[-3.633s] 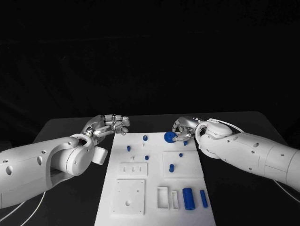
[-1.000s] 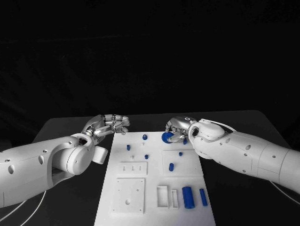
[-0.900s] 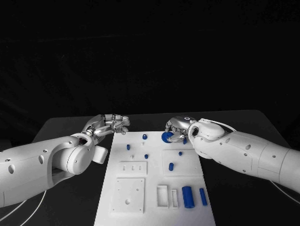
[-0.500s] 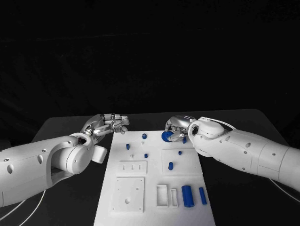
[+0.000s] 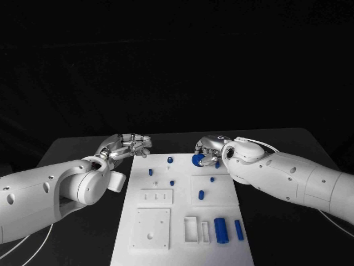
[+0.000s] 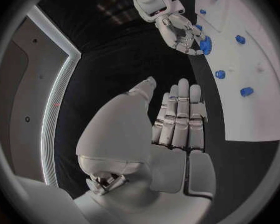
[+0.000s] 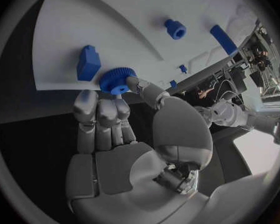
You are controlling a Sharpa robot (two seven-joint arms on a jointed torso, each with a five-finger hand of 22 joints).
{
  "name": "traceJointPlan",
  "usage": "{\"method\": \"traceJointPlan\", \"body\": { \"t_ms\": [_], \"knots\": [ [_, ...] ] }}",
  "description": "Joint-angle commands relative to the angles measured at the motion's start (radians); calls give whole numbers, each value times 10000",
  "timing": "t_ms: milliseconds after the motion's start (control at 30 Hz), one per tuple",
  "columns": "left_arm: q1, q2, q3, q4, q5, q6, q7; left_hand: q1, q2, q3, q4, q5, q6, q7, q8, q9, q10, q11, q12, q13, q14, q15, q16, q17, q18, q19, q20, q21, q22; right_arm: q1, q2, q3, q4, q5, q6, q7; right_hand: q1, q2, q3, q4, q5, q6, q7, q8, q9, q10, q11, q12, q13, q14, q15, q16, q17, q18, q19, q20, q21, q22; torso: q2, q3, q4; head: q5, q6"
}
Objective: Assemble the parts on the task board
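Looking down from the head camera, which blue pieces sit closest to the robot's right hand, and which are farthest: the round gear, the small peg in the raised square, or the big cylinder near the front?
1. Blue gear: held in the right hand, at the board's far right edge.
2. Small peg: mid-board, right side.
3. Big cylinder: near the front edge, farthest.

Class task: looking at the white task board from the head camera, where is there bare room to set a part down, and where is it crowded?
Bare: the task board's near-left corner, below the square plate. Crowded: the far right corner, where the right hand holds the blue gear.
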Motion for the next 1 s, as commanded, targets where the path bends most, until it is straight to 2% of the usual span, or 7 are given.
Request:
{"method": "traceJointPlan", "body": {
  "t_ms": [33, 233, 533, 600, 633, 967, 1000],
  "knots": [
    [4, -4, 6, 38, -6, 108, 30, 111, 15, -51, 34, 3, 58, -17, -49, -9, 66, 5, -55, -14, 70, -15, -43, 12, 111, -20, -35, -46, -11, -228, -61, -151, -14, -988, 570, -544, 28, 126, 74, -21, 60, 531, 174, 63, 52, 17, -105, -36, 22, -3, -79, -47, 18, 1155, -48, 25, 62, 153, -2, -10, 6, -2, 10],
    [4, -10, 6, 48, -11, 70, 17, 114, 23, -51, 37, 5, 59, -15, -49, -11, 68, 8, -57, -14, 70, -15, -47, 16, 111, -20, -35, -47, -11, -227, -131, -149, 220, -1486, 120, -612, -66, 2, 88, -10, -79, 680, 126, 126, 73, 119, -151, -7, 61, 21, -123, -61, 44, 1155, -4, 26, 80, 141, -10, -10, 3, 13, 34],
    [4, -32, 6, 52, -58, 37, 16, 124, 31, -51, 40, 7, 61, -8, -48, -14, 73, 15, -62, -14, 74, -16, -53, 23, 113, -20, -36, -46, -11, -214, -370, -139, 944, -2772, -566, -945, -70, -246, 158, 117, -323, 811, 77, 166, 84, 244, -198, 2, 92, 57, -168, -87, 73, 1155, 71, 4, 102, 124, -17, -12, 3, 27, 79],
    [4, -40, 5, 58, -59, 30, 18, 126, 32, -51, 41, 8, 61, -6, -49, -15, 74, 17, -63, -14, 75, -16, -55, 25, 113, -21, -36, -47, -11, -199, -412, -135, 1098, -3027, -679, -1039, 50, -506, 402, 337, -642, 887, 55, 184, 84, 307, -221, -16, 91, 79, -188, -108, 84, 1155, 100, 4, 92, 105, -19, -14, 4, 26, 88],
    [4, -43, 5, 62, -60, 26, 20, 126, 32, -52, 42, 8, 61, -5, -49, -15, 74, 17, -63, -14, 75, -16, -55, 26, 113, -21, -36, -46, -11, -195, -426, -134, 1157, -3100, -726, -1073, 77, -554, 469, 414, -667, 895, 51, 180, 80, 322, -222, -24, 90, 87, -191, -113, 89, 1155, 115, 5, 95, 103, -19, -14, 4, 25, 96],
    [4, -60, 5, 95, -62, 6, 25, 129, 30, -57, 47, 9, 62, 2, -49, -19, 79, 24, -67, -15, 78, -17, -62, 33, 113, -21, -36, -46, -11, -160, -546, -122, 2042, -3745, -1055, -1354, 197, -788, 652, 647, -833, 968, 33, 187, 75, 418, -239, -29, 123, 116, -205, -131, 120, 1155, 166, -3, 124, 108, -11, -17, 8, 48, 155],
    [4, -62, 5, 98, -62, 3, 26, 130, 31, -58, 48, 9, 62, 3, -49, -20, 79, 24, -68, -15, 78, -17, -63, 34, 113, -21, -36, -46, -11, -160, -518, -122, 2156, -3832, -1096, -1368, 239, -863, 719, 724, -918, 982, 30, 185, 72, 437, -242, -35, 130, 120, -208, -140, 126, 1155, 178, -5, 130, 108, -8, -19, 13, 65, 164]
  ]
}}
